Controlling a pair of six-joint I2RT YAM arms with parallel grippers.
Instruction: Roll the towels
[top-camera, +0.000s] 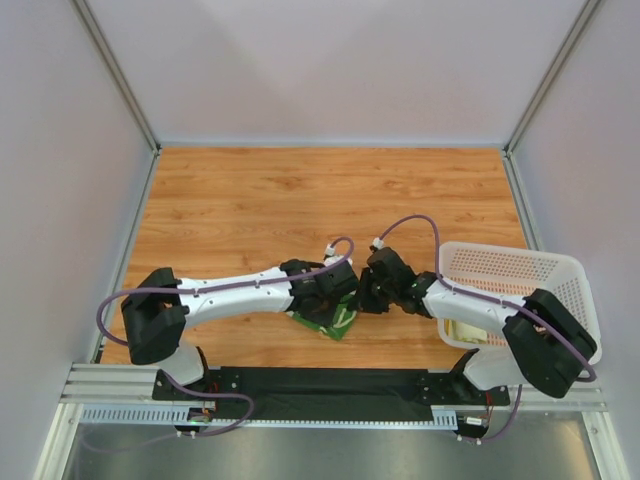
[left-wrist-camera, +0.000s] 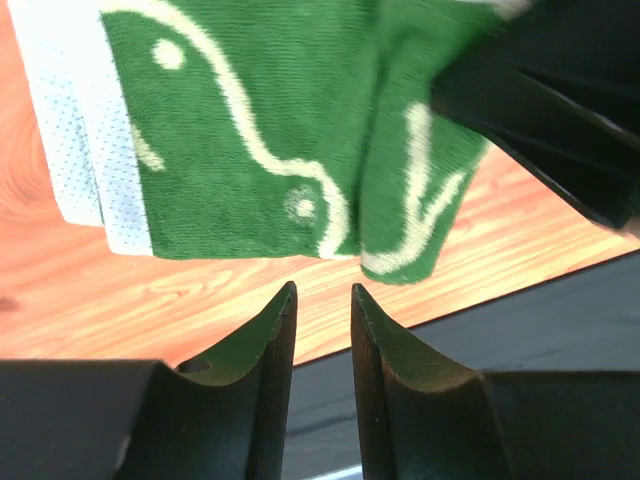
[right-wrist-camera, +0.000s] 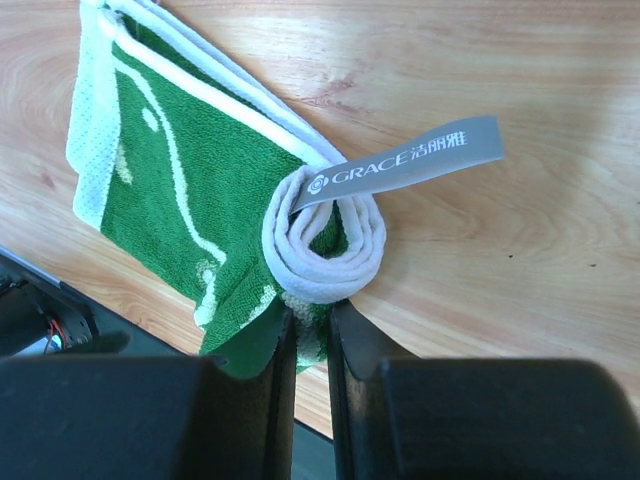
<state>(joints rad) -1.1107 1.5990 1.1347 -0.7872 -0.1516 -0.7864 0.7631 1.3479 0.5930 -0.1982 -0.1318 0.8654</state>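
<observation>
Grey tag (right-wrist-camera: 400, 165) reading "GRACE 洁丽雅", dark green towel (right-wrist-camera: 185, 195) partly rolled

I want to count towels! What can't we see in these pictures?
Top view: green towel mostly hidden under left arm and right arm.
Top view: basket inside partly covered by right arm.
Left wrist view: towel cut off by top edge; dark blur over its corner.

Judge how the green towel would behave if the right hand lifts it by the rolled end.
The green towel is likely floppy: thin cloth, lying in soft folds. The rolled end would probably loosen, since only the right hand pinches it. Probably light; terry pile should resist slipping.
</observation>
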